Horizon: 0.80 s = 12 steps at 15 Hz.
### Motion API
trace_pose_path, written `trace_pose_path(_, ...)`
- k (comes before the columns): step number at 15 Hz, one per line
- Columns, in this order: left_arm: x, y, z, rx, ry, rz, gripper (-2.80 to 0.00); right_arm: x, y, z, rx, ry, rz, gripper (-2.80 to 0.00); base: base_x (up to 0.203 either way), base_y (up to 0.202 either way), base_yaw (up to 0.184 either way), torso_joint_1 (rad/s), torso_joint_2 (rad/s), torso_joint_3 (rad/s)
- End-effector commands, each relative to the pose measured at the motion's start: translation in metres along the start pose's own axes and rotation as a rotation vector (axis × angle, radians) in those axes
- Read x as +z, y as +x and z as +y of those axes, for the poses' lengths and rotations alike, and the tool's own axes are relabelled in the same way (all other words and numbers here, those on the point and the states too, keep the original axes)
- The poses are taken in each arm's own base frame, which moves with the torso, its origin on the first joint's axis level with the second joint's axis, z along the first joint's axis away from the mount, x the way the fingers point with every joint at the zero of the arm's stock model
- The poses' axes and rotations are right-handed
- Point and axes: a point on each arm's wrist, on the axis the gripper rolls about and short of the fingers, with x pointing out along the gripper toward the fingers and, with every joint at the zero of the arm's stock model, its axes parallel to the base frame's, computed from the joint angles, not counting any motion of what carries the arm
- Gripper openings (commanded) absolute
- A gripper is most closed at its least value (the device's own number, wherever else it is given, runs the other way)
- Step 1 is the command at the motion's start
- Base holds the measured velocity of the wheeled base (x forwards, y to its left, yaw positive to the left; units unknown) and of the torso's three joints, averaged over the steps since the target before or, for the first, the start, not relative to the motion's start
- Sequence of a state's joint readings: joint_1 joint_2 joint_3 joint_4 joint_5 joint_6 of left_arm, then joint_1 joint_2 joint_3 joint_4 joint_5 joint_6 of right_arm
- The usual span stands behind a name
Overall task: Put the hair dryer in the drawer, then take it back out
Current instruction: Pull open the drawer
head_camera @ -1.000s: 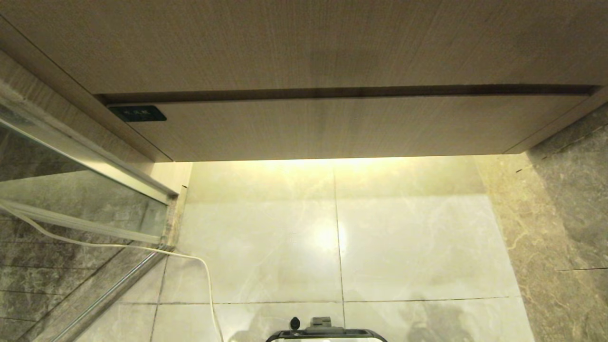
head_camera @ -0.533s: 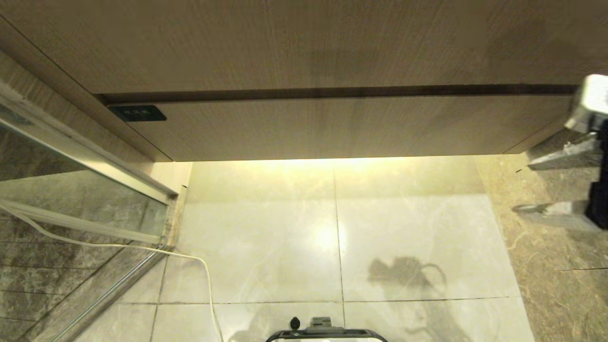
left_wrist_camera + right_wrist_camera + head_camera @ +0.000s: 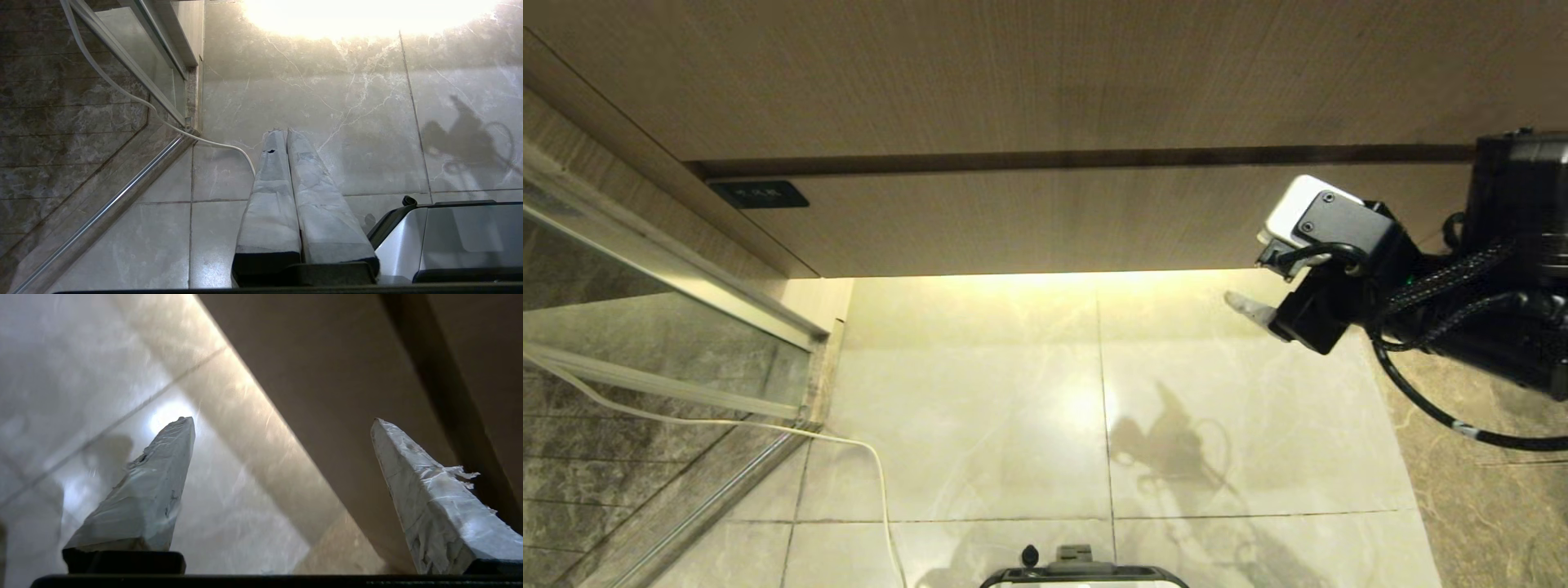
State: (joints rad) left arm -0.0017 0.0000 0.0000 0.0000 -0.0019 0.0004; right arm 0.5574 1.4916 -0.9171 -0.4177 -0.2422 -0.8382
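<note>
The drawer [image 3: 1094,220] is closed, its plain wood-grain front below the taller wood panel [image 3: 1045,73]. The hair dryer is out of view. My right gripper [image 3: 1254,286] hangs in front of the drawer's right end, just above its lower edge, pointing left. In the right wrist view the right gripper [image 3: 281,419] is open and holds nothing, with the drawer front [image 3: 327,396] beyond its taped fingertips. My left gripper [image 3: 282,130] is shut and empty, parked low and pointing at the floor tiles.
A white cable [image 3: 874,457] trails over the pale floor tiles from a glass door with a metal rail [image 3: 686,278] on the left. A dark marble wall [image 3: 1503,269] stands at the right. My base [image 3: 1086,576] shows at the bottom edge.
The right arm has swung into the head view from the right edge and moved left, up to the drawer front's right end. The drawer stays closed.
</note>
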Motion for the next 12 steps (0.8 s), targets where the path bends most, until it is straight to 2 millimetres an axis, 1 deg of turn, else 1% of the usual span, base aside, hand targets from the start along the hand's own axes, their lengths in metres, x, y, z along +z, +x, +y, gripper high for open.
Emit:
trace_pose_path(1,0.0,0.0,0.0,0.0,0.0,0.002,-2.8,-0.004,0.032,0.007,-0.053,0.005,-0.07,0.0,0.0,0.0,0.0,0.0,0.0,0.0)
trace_pose_path(4,0.0,0.0,0.0,0.001,0.0,0.002,-2.8,-0.013,0.046,0.0,-0.066,-0.034,-0.109,0.0,0.0,0.0,0.0,0.0,0.0,0.0)
trace_pose_path(7,0.0,0.0,0.0,0.001,0.0,0.002,-2.8,-0.011,0.057,-0.006,-0.09,-0.044,-0.166,0.0,0.0,0.0,0.0,0.0,0.0,0.0)
trace_pose_path(11,0.0,0.0,0.0,0.001,0.0,0.002,-2.8,-0.01,0.071,-0.012,-0.114,-0.043,-0.17,0.0,0.0,0.0,0.0,0.0,0.0,0.0)
trace_pose_path(12,0.0,0.0,0.0,0.001,0.0,0.002,-2.8,-0.011,0.078,-0.014,-0.122,-0.044,-0.165,0.0,0.0,0.0,0.0,0.0,0.0,0.0)
